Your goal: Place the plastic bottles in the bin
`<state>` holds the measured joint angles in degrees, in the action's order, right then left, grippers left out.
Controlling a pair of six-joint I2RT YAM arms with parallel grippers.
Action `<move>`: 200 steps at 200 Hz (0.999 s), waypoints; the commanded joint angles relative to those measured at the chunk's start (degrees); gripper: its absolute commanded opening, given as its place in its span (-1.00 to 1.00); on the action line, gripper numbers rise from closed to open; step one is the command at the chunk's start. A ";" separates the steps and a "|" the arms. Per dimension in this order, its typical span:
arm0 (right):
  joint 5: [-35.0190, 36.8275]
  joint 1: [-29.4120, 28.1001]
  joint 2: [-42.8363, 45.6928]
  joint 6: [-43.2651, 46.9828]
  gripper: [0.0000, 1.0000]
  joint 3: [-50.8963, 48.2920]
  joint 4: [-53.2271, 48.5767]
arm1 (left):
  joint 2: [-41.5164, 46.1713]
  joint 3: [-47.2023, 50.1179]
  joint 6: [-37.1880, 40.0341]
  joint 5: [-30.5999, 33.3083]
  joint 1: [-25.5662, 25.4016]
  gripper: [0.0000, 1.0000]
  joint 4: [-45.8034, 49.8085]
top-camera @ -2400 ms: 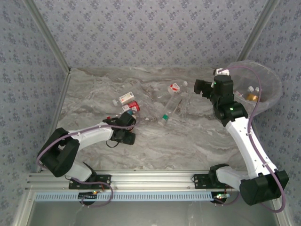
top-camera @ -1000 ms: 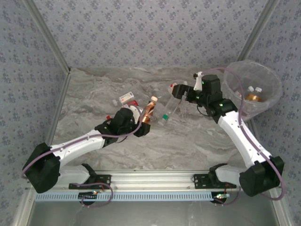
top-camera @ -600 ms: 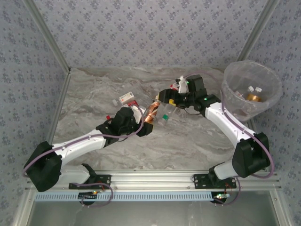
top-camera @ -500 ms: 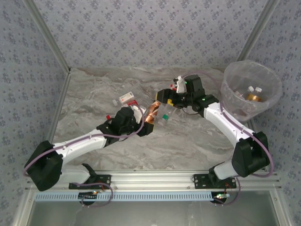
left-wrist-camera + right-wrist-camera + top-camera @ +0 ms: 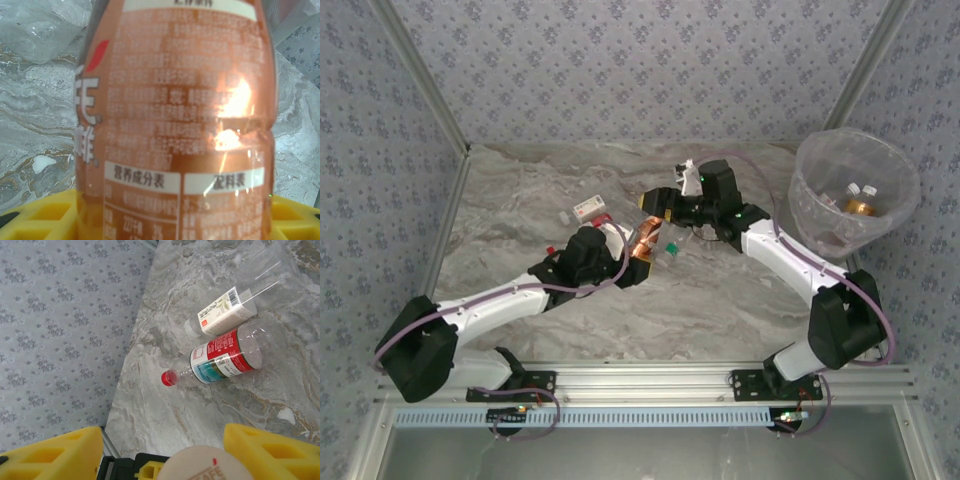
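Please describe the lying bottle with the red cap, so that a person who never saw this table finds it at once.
On the marble table, left of its centre, two bottles lie side by side. The one you mean is the clear bottle with a red cap and a red-and-teal label; its neighbour has a white label.

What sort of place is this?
Probably a robot test cell: left arm and right arm bolted to a metal rail, a marble-patterned table, patterned wall panels boxing it in.
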<state>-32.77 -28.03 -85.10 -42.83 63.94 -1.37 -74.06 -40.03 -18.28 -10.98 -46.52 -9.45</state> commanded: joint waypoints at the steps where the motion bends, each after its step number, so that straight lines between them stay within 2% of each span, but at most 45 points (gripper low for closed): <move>1: 1.32 -0.34 -0.20 -0.77 0.22 -0.78 2.67 | -0.31 -2.00 -0.78 -0.79 -0.32 -0.23 -3.00; 53: 2.49 -0.36 -0.20 -0.07 -0.50 -1.19 2.36 | -0.39 -2.08 -0.75 -0.60 -0.34 -0.21 -2.58; 97: 3.41 -0.39 0.31 -0.50 -0.78 -1.82 2.29 | -0.79 -2.42 -0.71 -0.59 -0.37 -0.17 -2.07; 119: 4.21 -0.34 1.10 -0.10 -1.00 -2.15 2.29 | -1.31 -3.36 -1.05 -0.30 -0.34 0.05 -0.46; 168: 7.03 -0.25 2.81 0.94 -1.00 -3.13 0.89 | -2.14 -5.08 0.16 -0.78 -0.29 0.70 2.60; 200: 9.61 0.16 3.88 3.06 -1.00 -2.54 -2.08 | -1.20 -4.77 0.33 -0.39 -0.26 0.93 2.08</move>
<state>-26.33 -28.05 -83.72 -42.39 60.99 -0.78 -76.29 -43.35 -18.41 -11.18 -46.52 -7.49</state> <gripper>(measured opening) 0.358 0.931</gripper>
